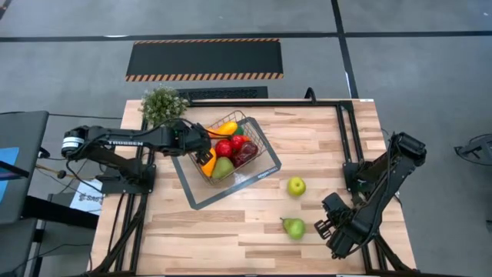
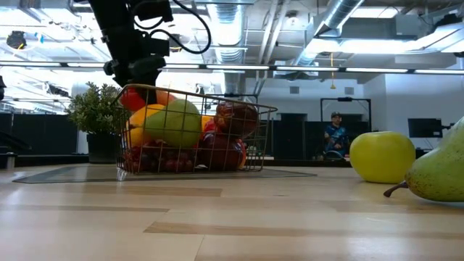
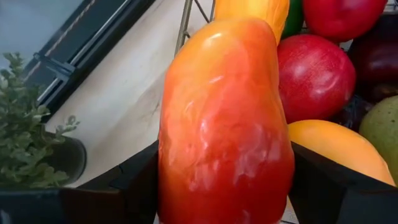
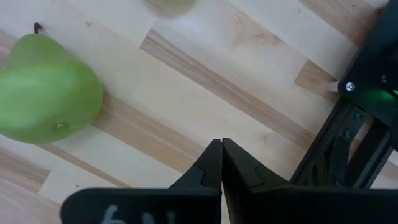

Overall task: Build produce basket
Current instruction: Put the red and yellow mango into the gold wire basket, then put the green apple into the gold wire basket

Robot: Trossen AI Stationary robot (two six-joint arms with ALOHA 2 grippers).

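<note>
The wire basket (image 1: 261,150) stands on its grey tray (image 1: 196,192) at mid-table, holding red, yellow, orange, green and dark purple produce. My left gripper (image 1: 201,148) is at the basket's left rim, shut on an orange-red piece (image 3: 224,124). A green pear (image 1: 294,227) and a yellow-green apple (image 1: 296,185) lie on the bare wood to the basket's right. My right gripper (image 4: 221,146) is shut with nothing in it, just right of the pear (image 4: 46,90). My left gripper pinches the orange-red piece by its two opposite sides (image 3: 171,186), one finger (image 3: 134,183) on each side. The fingers slant down from the table's left, and the piece runs lengthwise out from between them. It hangs at the basket's left rim (image 2: 138,98); whether it rests on other produce I cannot tell.
A bushy green potted plant (image 1: 161,104) stands at the far left corner, close behind the left arm. A black frame (image 1: 346,131) runs along the table's right side. Bare wood lies along the near edge. A person (image 2: 335,134) stands far off in the room.
</note>
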